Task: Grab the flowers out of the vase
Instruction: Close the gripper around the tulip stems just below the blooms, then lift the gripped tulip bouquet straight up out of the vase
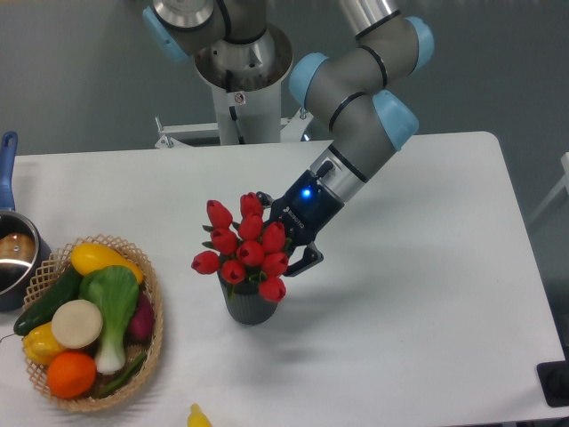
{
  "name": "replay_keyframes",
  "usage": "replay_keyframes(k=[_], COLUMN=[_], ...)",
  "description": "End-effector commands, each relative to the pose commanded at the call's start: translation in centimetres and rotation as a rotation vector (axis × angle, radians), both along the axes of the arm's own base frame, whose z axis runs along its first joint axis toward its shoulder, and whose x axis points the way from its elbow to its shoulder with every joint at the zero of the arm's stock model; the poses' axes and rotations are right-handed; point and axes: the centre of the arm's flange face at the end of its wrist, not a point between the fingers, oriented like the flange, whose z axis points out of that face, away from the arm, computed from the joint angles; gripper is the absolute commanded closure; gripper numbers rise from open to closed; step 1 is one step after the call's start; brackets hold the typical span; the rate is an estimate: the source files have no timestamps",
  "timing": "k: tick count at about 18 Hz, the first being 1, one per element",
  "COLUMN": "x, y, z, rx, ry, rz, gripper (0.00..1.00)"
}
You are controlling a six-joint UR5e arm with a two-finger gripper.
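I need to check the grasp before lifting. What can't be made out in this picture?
- Gripper fingertips: hidden behind the flowers, so the grip is unclear.
- Stems: hidden by buds and the vase.
- Yellow object: cut off by the bottom edge.
- Pot: cut off at left.
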Motion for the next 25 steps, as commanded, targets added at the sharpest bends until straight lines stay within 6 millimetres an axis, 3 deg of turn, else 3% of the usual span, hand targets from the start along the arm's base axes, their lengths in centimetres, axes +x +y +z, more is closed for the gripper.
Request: replay_keyframes(k=[12, 25], x=[-0.2, -0.1], y=[-0.4, -2.5], z=[0.7, 7.3], rx=[0.050, 0.065], ry=[-0.026, -0.048], rz=[0.013, 0.118], gripper=[0.64, 0.64])
